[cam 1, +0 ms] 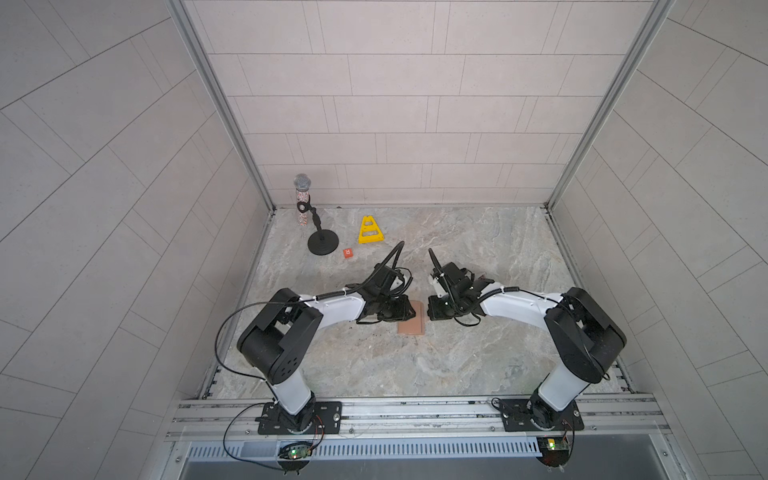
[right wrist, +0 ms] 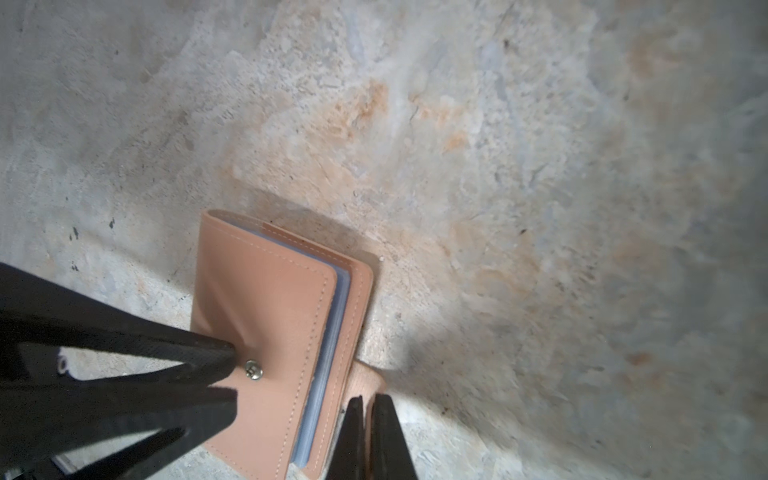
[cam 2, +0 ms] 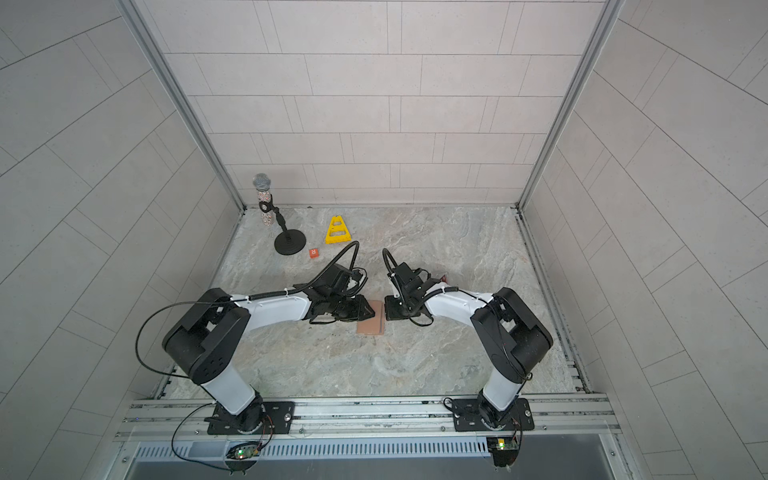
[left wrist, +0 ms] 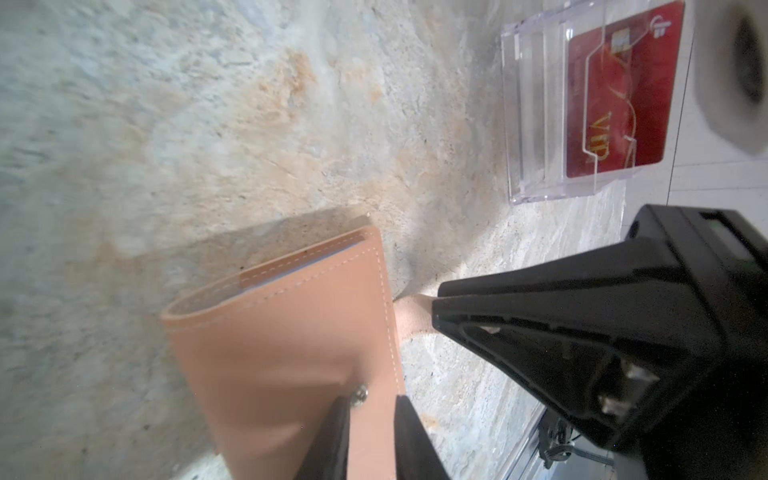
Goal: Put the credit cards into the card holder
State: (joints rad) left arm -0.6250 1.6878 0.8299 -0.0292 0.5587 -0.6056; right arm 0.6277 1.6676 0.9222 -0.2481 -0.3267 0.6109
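We are looking at an early stage: the flat tan-pink leather-like folding card holder (cam 1: 413, 320) is lying folded on the bench (cam 1: 415, 374), and no card is showing inside it. The right claw (right wrist: 370, 401) is clamping tight on the card holder's snap tab (left wrist: 413, 318), which is hanging free of its metal stud (right wrist: 253, 369). The left claw (left wrist: 371, 405) is resting narrowly parted on the top cover, a tip either side of that stud. Whether it is pinching or only pressing, we cannot tell.

Beyond the card holder, on the right claw's side, a red plastic VIP card (left wrist: 619, 95) is waiting in a clear plastic box (left wrist: 534, 124), so opening and loading are both left to do.

The bench is showing marbled grey-beige stone, and pale tiled walls (cam 1: 395, 104) are enclosing it. A silver-headed microphone (cam 1: 302, 183), a yellow triangular frame (cam 1: 370, 230) and a small orange square tag (cam 1: 348, 252) are standing well behind the card holder.
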